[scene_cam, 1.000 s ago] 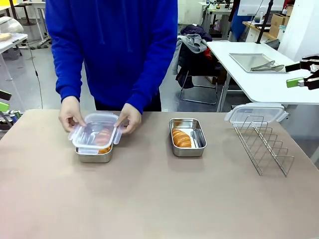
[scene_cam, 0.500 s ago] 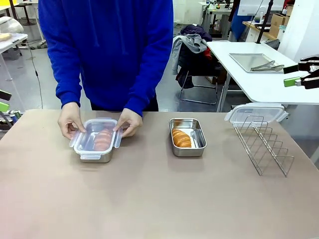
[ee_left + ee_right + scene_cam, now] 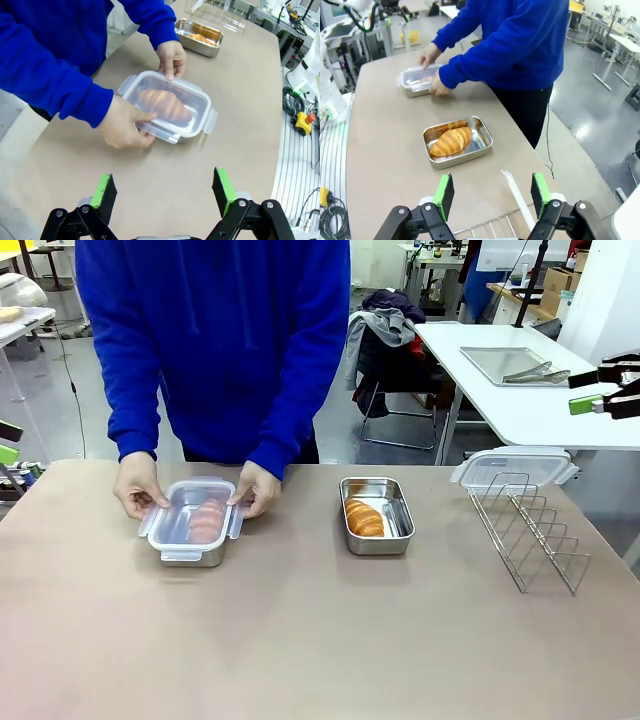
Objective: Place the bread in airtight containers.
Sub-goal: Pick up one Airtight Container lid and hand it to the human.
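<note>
Both person's hands press clip lid flat on left container; next we judge second container needs spare lid.

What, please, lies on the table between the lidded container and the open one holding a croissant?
Nothing: in the front view, bare table separates the lidded container from the open container.

Hands on lidded container
</note>
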